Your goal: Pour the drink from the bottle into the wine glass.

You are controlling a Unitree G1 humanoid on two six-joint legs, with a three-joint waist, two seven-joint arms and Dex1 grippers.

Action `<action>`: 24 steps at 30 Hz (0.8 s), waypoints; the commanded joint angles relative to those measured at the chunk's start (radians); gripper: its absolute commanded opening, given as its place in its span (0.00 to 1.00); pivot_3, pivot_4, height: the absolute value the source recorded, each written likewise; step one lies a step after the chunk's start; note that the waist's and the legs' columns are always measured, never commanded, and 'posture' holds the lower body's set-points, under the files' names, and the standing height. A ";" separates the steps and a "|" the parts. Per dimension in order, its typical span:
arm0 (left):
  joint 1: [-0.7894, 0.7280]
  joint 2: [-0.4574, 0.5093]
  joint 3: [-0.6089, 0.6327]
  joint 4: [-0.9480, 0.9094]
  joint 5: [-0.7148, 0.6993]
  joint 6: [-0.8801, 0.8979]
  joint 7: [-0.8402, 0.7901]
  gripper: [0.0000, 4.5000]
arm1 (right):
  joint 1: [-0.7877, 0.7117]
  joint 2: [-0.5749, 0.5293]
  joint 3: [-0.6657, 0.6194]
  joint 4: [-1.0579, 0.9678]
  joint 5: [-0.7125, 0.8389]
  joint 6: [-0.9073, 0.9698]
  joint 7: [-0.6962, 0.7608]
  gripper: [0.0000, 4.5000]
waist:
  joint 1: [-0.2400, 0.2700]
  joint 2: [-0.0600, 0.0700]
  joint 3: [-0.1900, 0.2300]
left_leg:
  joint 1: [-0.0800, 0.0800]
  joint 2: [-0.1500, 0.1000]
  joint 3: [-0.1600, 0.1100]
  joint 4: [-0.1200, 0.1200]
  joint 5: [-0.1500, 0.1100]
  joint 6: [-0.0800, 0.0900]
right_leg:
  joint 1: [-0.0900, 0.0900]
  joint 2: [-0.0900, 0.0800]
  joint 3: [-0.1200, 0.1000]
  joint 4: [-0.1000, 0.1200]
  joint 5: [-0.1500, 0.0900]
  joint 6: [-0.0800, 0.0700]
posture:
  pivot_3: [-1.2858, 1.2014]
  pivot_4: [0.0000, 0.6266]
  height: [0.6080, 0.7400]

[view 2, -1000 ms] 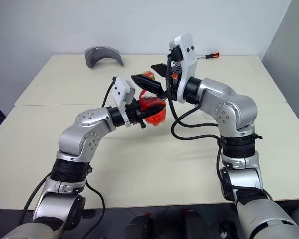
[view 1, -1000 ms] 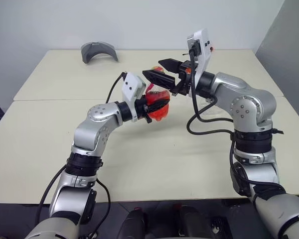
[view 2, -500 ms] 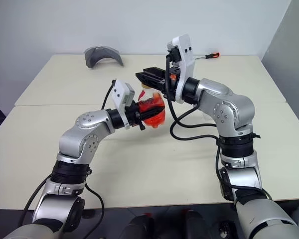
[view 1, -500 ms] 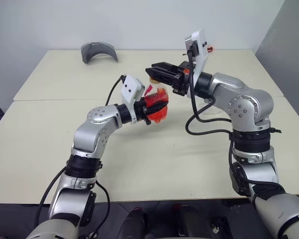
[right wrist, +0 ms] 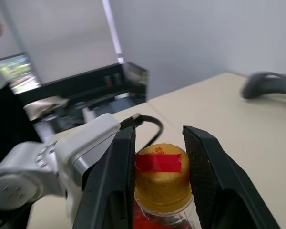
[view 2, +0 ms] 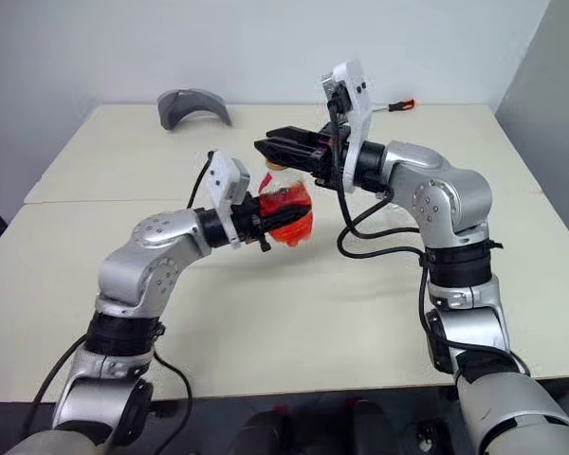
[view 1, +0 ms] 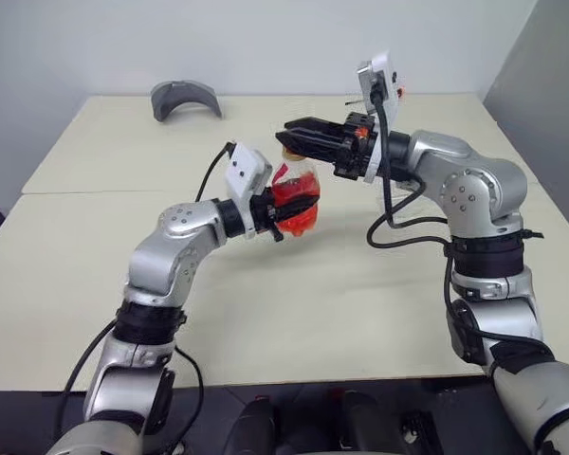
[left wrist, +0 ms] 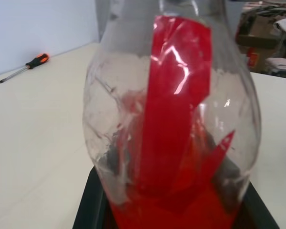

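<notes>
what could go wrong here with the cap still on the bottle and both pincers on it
1. The right pincer clamps the yellow cap from the sides while the left pincer holds the bottle by its body, lifted off the table. If the cap is twisted, the rounded bottle could turn or slip in that hold.
2. Squeezing the thin plastic harder could push the drink out once the cap loosens.
</notes>
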State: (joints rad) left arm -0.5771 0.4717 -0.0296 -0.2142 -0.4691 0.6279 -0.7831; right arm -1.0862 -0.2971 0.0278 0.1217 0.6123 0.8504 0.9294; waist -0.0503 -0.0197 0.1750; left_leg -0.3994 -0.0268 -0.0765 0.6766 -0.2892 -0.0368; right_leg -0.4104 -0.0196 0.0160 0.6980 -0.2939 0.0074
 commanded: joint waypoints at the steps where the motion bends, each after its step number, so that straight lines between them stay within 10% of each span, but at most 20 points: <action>1: 0.040 0.043 0.019 -0.230 -0.110 0.087 -0.016 0.26 | -0.069 0.009 0.076 0.084 0.002 -0.084 0.216 0.27 | -0.004 0.000 0.000 | 0.000 0.000 0.000 0.000 0.000 0.000 | 0.000 0.000 0.000 0.000 0.000 0.000 | 0.52 0.24 1.00; 9: 0.048 0.105 0.081 -0.354 -0.203 0.203 0.025 0.26 | -0.172 0.058 0.140 0.309 -0.093 -0.244 0.425 0.27 | 0.000 0.000 0.000 | 0.000 0.000 -0.001 0.001 -0.001 0.002 | 0.001 0.000 -0.001 0.000 0.000 0.000 | 0.52 0.24 1.00; 18: 0.089 0.082 0.065 -0.245 -0.106 0.119 0.089 0.26 | -0.134 0.010 0.065 0.257 -0.099 -0.195 0.350 0.97 | 0.014 0.000 0.000 | 0.000 0.000 -0.001 0.001 0.000 0.000 | 0.000 0.000 -0.001 0.000 0.000 0.000 | 0.52 0.24 1.00; 24: 0.086 0.048 0.061 -0.136 -0.036 0.036 0.126 0.26 | -0.022 -0.014 -0.046 0.035 -0.057 -0.055 0.094 1.00 | 0.021 0.000 0.000 | -0.001 0.000 -0.001 0.001 0.000 0.000 | 0.000 0.000 -0.001 0.000 0.000 0.000 | 0.52 0.24 1.00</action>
State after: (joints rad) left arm -0.4707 0.5252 0.0250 -0.3428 -0.5167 0.7102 -0.6633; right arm -1.1049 -0.3072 0.0216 0.2349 0.5321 0.7764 1.0864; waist -0.0296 -0.0197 0.1751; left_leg -0.4002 -0.0270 -0.0776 0.6775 -0.2891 -0.0372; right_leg -0.4105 -0.0201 0.0150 0.6981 -0.2935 0.0070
